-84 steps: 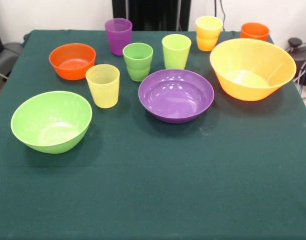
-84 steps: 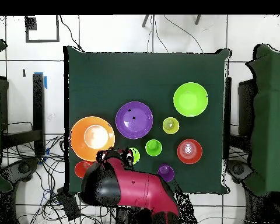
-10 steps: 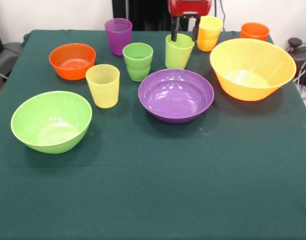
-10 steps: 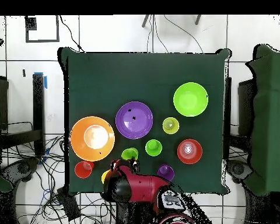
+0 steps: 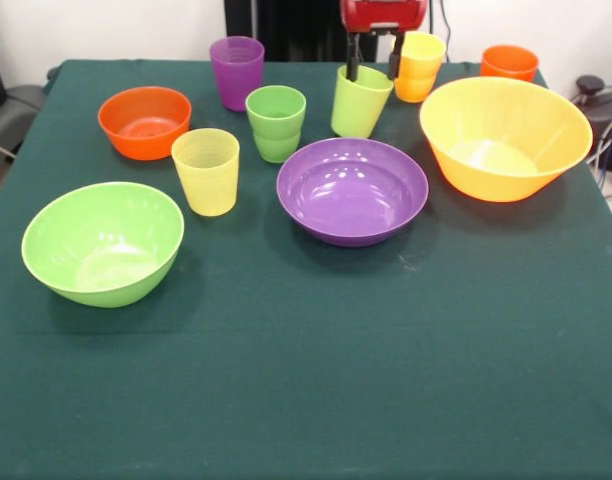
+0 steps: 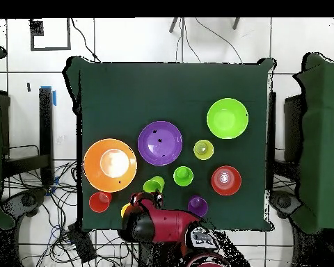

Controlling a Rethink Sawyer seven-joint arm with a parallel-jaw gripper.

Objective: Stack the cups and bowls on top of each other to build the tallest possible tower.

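Front view, inspected left to right. A deep lime green bowl (image 5: 103, 243) stands nearest the camera at the left. Behind it is the small orange bowl (image 5: 144, 121), then a pale yellow cup (image 5: 206, 171), a purple cup (image 5: 236, 72) at the far edge, and a dark green cup (image 5: 276, 122). All are upright, and none is stacked.

At centre lies the wide purple bowl (image 5: 352, 190). Just behind it, the lime green cup (image 5: 360, 101) is tilted, its rim leaning towards the right. The gripper (image 5: 372, 62) has come down from above with its fingers straddling that rim, one inside the cup and one outside. They appear open around the wall, and contact is not fully discernible.

Further right are a yellow-orange cup (image 5: 417, 66) (just beside the gripper), the large yellow-orange bowl (image 5: 504, 137) and an orange cup (image 5: 509, 62) at the far corner. No tower has been started.

Risks, as judged:
- A grip on one thin wall is shallow, and the tilted cup could swing or slip out during lifting.
- The outer finger stands close to the yellow-orange cup, so sideways travel could knock it over.
- A cup released while tilted may roll rather than seat in the base bowl.
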